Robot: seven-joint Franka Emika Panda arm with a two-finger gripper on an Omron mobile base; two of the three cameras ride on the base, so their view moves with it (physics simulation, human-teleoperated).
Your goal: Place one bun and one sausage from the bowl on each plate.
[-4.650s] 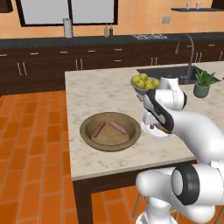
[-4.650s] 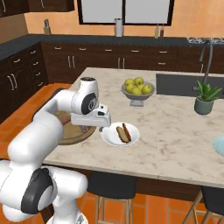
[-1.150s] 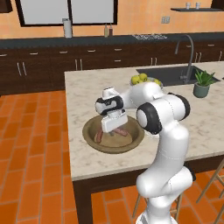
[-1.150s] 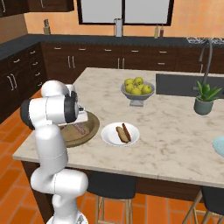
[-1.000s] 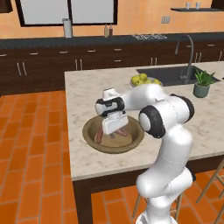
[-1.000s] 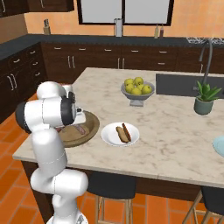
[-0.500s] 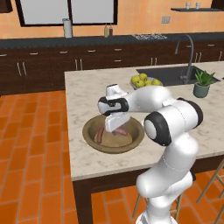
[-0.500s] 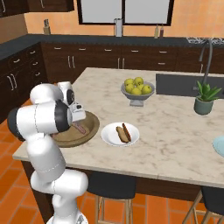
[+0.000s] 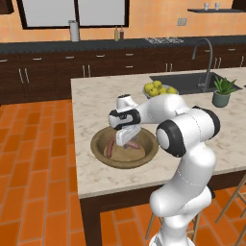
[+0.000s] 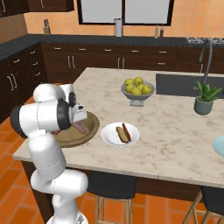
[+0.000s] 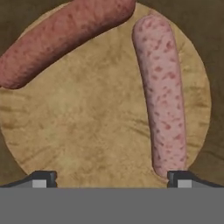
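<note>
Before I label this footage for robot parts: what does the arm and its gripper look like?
A glossy white arm of rounded segments with dark grey joint rings; the white hand carries a gripper with two small dark finger tips, each bearing a light grey patch. No cables or markings are visible.

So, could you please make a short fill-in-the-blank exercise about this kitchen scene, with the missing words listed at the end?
1. The gripper hangs with its jaws ____ above the bowl.
2. In the hand view, ____ sausages lie on the bowl's floor, a darker sausage and a paler sausage.
3. The white plate beside the bowl already holds a bun and a ____.
4. The grey footed bowl holds yellow-green ____.

Missing words: open; two; sausage; fruit
</note>
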